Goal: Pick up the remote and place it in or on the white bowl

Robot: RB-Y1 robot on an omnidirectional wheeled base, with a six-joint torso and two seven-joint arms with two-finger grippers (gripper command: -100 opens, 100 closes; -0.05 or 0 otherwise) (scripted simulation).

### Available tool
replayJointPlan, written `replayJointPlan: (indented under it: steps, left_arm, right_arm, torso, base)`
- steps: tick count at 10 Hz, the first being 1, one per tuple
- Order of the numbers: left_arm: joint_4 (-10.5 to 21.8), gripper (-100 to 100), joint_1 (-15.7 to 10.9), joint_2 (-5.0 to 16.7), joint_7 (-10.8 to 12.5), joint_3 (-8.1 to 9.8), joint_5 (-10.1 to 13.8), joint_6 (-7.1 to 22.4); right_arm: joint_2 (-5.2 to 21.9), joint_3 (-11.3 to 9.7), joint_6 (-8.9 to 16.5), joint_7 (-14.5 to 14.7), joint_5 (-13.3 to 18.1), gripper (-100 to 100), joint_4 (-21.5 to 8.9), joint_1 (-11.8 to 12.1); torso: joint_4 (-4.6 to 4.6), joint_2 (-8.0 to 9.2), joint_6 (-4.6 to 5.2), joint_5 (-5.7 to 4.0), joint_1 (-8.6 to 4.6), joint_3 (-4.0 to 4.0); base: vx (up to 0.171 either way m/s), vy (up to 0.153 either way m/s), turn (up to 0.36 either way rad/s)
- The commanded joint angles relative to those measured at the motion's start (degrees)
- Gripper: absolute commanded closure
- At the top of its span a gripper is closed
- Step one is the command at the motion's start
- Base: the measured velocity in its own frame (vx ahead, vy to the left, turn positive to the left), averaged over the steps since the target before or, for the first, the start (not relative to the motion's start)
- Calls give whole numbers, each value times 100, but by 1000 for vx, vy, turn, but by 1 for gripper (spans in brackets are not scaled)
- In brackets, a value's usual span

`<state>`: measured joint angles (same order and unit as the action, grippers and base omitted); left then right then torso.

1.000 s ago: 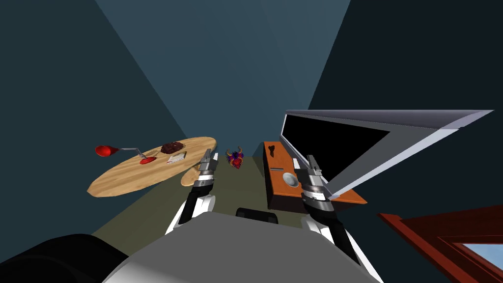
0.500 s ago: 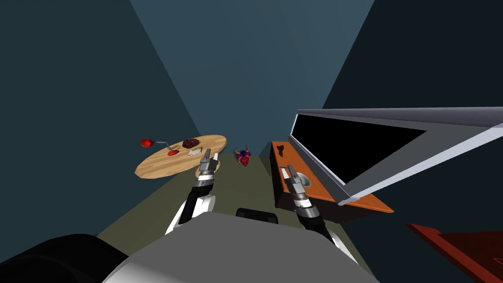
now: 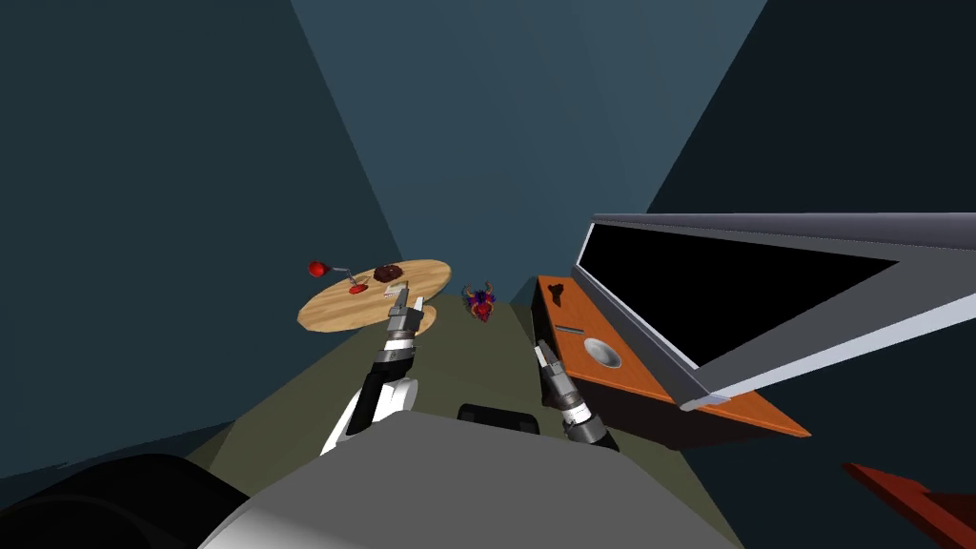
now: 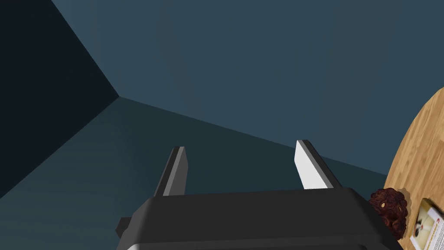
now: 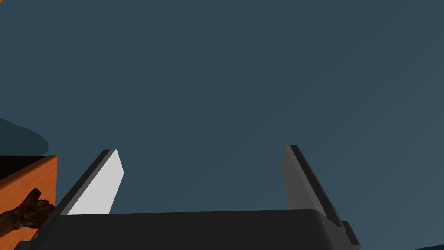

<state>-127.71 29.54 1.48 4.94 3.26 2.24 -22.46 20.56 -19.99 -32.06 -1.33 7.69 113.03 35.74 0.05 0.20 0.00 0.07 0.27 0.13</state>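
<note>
A thin grey remote lies flat on the orange cabinet, just beyond a pale round bowl on the same top. My right gripper hangs open and empty off the cabinet's near left edge, short of the bowl. The right wrist view has its fingers wide apart, with the cabinet's corner and a dark brown figure beside one finger. My left gripper stands open and empty at the near rim of a round wooden table; its blades hold nothing.
A large dark screen leans over the back of the cabinet. The wooden table carries a red lamp, a dark brown lump and a small card. A red and purple object sits on the floor between table and cabinet.
My whole view has shifted: the table now looks smaller and farther off, the cabinet larger and nearer. The right gripper has come back from over the bowl to beside the cabinet's near left edge.
</note>
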Motion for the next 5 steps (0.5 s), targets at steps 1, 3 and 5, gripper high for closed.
replayJointPlan:
  steps: [1,3,5]
  left_arm:
    - [0,0,0,0,0,0,0,0]
    - [0,0,0,0,0,0,0,0]
    - [0,0,0,0,0,0,0,0]
  right_arm:
    - [286,-268,10,201,218,-100,-286,78]
    - [499,-440,19,342,360,-100,-585,99]
    - [879,-753,61,646,638,-100,-1021,119]
  torso:
    - [0,0,0,0,0,0]
    - [1,3,2,1,-1,2]
    - [-3,-14,0,2,4,-8]
  base:
    - [-41,128,240]
    - [-14,95,126]
    - [38,128,255]
